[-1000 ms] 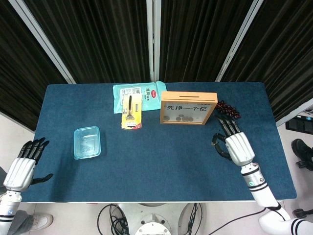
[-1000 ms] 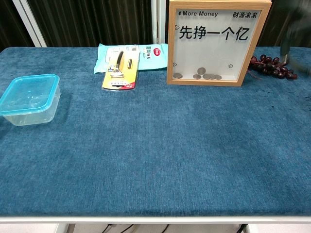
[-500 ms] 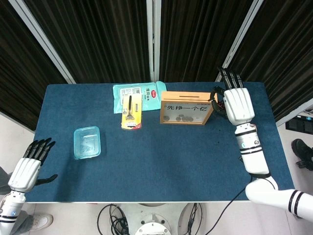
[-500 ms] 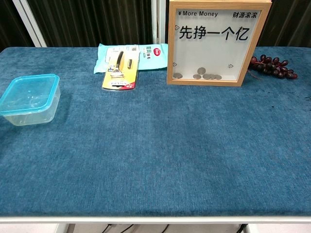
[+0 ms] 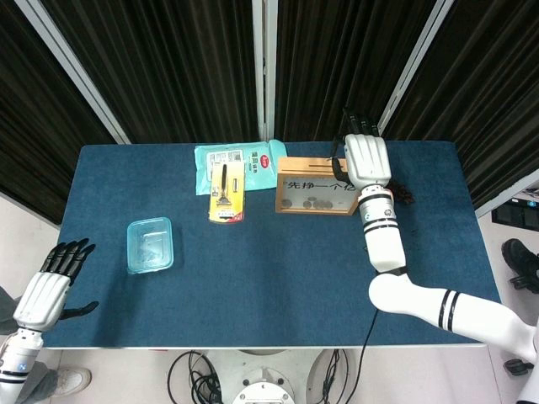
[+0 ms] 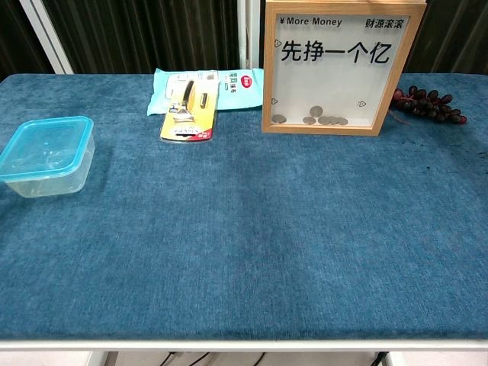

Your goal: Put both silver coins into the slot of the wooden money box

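The wooden money box (image 5: 324, 185) stands upright at the back middle of the blue table, with its glass front (image 6: 343, 69) facing me. Several silver coins (image 6: 320, 120) lie inside along its bottom. I see no loose coins on the table. My right hand (image 5: 364, 156) hovers over the right end of the box's top edge, beside the slot (image 5: 321, 162), back of the hand upward. Whether anything is pinched under it is hidden. My left hand (image 5: 46, 290) hangs off the table's front left corner, fingers spread and empty. Neither hand shows in the chest view.
A clear blue-rimmed plastic tub (image 5: 150, 245) sits at the left. A teal wipes pack (image 5: 236, 162) and a yellow carded tool (image 5: 226, 192) lie left of the box. Dark grapes (image 6: 428, 104) lie right of the box.
My right hand rose from the table's front right, went to the back edge, then swung left over the money box's top. The left hand shifted slightly.
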### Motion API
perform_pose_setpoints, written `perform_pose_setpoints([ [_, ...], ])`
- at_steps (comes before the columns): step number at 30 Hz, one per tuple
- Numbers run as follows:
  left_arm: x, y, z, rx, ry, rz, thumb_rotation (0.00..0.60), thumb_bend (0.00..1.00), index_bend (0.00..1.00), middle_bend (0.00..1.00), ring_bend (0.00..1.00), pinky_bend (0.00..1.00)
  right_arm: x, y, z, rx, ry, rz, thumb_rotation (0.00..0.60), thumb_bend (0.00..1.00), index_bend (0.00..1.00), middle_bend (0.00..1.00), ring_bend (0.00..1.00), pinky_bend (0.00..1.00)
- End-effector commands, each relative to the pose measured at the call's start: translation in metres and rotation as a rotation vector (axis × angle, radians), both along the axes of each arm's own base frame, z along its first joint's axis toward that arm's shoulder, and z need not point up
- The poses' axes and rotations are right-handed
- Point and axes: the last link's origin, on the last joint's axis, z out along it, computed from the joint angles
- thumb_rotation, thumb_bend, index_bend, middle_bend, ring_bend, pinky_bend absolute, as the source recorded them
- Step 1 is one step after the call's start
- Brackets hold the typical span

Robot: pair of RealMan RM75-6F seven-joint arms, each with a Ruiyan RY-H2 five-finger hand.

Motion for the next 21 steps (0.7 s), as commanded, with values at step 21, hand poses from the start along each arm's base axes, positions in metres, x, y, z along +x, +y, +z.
perform_pose_setpoints([
  [21, -0.004, 0.002, 0.002, 0.001, -0.005, 0.006, 0.6, 0.05, 0.0, 0.0, 0.0, 0.0, 0.005, -0.008, -0.019, 0.042, 0.055, -0.134, 0.6, 0.43, 0.76, 0.04, 0.0, 0.0],
])
